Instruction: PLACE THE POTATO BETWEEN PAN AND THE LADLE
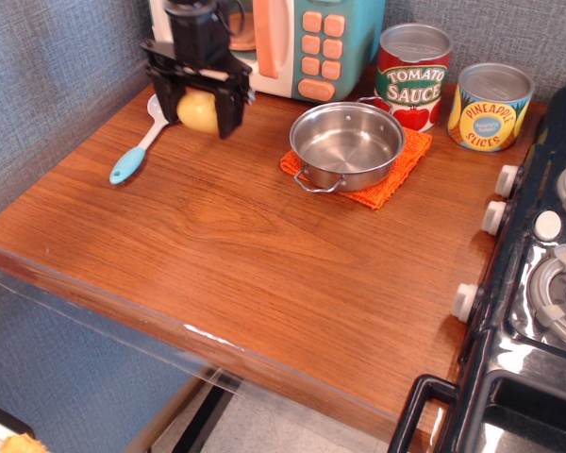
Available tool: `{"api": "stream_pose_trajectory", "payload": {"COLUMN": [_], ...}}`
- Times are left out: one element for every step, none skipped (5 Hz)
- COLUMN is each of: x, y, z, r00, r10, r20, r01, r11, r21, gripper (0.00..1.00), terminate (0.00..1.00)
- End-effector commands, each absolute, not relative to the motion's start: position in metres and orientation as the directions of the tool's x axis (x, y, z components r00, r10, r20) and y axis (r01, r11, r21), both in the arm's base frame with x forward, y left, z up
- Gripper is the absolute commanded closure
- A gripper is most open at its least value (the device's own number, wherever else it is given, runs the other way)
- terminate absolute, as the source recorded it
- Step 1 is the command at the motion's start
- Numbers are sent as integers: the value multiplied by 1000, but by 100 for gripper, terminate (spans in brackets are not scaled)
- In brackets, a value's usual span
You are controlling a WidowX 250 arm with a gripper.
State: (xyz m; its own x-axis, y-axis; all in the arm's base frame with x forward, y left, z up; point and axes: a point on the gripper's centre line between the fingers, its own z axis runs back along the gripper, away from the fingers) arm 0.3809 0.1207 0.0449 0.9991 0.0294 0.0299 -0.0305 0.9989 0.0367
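Observation:
My black gripper is shut on the pale yellow potato and holds it just above the wooden counter at the back left. The ladle lies to its left, white bowl toward the back wall, light blue handle toward the front. The shiny steel pan sits on an orange mat to the right of the gripper. The potato hangs between the ladle and the pan, closer to the ladle.
A toy microwave stands right behind the gripper. A tomato sauce can and a pineapple slices can stand at the back right. A black stove with knobs borders the counter on the right. The counter's front edge drops off.

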Motion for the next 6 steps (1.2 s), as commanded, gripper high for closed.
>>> {"api": "stream_pose_trajectory", "payload": {"x": [398,398,401,406,409,406], "y": [124,123,124,126,130,134], "z": [45,45,59,84,102,98], "r00": [999,1000,998,993,986,991], "r10": [21,14,10,15,18,22], "r20": [33,21,56,116,165,134], "r01": [-24,-17,-16,-24,-26,-28], "r11": [994,993,995,997,999,999], "r21": [108,119,103,74,47,42], "gripper": [100,0,0,0,0,0], "terminate": [0,0,0,0,0,0]}}
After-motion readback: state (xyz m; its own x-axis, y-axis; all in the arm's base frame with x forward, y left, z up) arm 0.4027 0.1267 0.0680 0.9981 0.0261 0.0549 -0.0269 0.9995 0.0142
